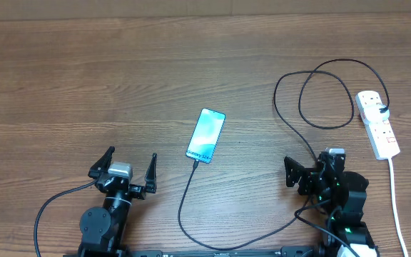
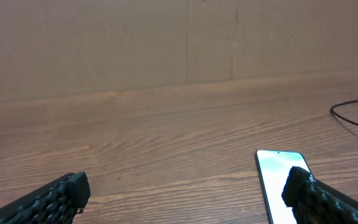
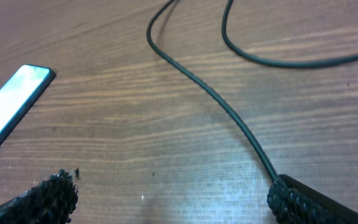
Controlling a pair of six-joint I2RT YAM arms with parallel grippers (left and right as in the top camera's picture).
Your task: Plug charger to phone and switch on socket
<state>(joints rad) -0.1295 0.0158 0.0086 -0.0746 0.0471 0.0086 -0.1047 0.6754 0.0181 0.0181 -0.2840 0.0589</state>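
The phone lies flat mid-table with its blue-white screen lit. The charger, a thin black cable, loops from a black plug in the white socket at far right, passes my right gripper, runs along the front edge and ends at the phone's near end; I cannot tell if the tip is inserted. My left gripper stands open left of the phone, holding nothing. In the left wrist view the left gripper has the phone behind its right finger. The right gripper is open over bare wood, the charger running down to its right finger, the phone at left.
A white cord runs from the socket toward the table's front right. The table is brown wood, with a plain brown wall behind its far edge.
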